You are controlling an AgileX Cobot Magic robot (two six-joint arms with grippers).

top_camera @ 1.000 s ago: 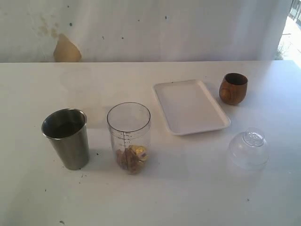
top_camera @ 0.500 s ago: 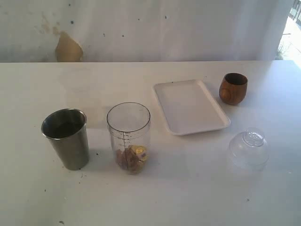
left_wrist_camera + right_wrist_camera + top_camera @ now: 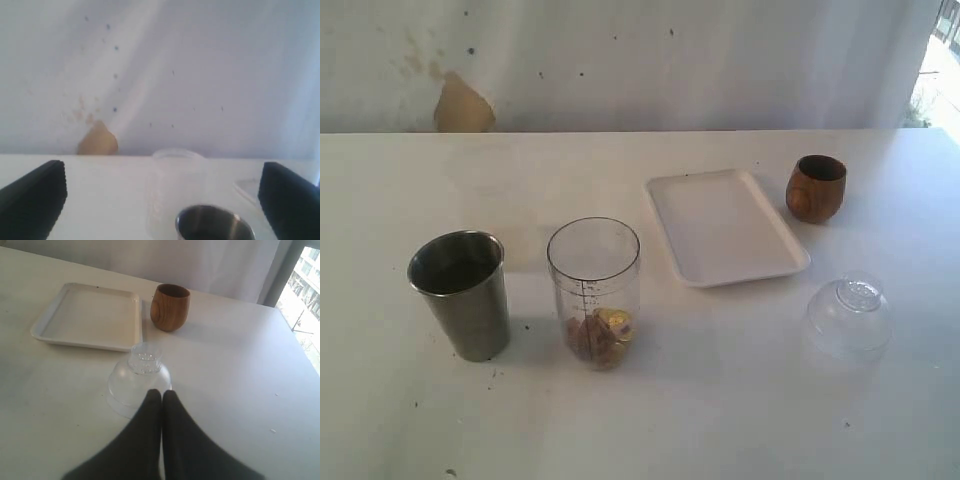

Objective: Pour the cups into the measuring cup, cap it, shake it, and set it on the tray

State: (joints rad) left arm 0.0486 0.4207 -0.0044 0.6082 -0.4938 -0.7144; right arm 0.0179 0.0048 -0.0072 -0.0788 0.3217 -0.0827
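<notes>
The steel tumbler [image 3: 460,295] stands at the front left of the table, with the clear measuring cup [image 3: 594,288] just to its right. Brown and gold bits lie in the bottom of the measuring cup. The wooden cup [image 3: 816,187] stands at the back right, beside the white tray [image 3: 725,228]. Neither gripper shows in the exterior view. My left gripper [image 3: 161,197] is open wide, with the steel tumbler's rim [image 3: 215,225] and a faint clear cup [image 3: 175,185] ahead of it. My right gripper [image 3: 161,395] is shut and empty, its tips just short of the lid. Beyond it are the wooden cup [image 3: 170,307] and the tray [image 3: 90,315].
A clear domed lid [image 3: 848,316] sits dome-up at the front right of the white table, right in front of the right fingertips [image 3: 153,399] as the lid [image 3: 140,377] shows there. A white wall with a tan patch [image 3: 462,105] backs the table.
</notes>
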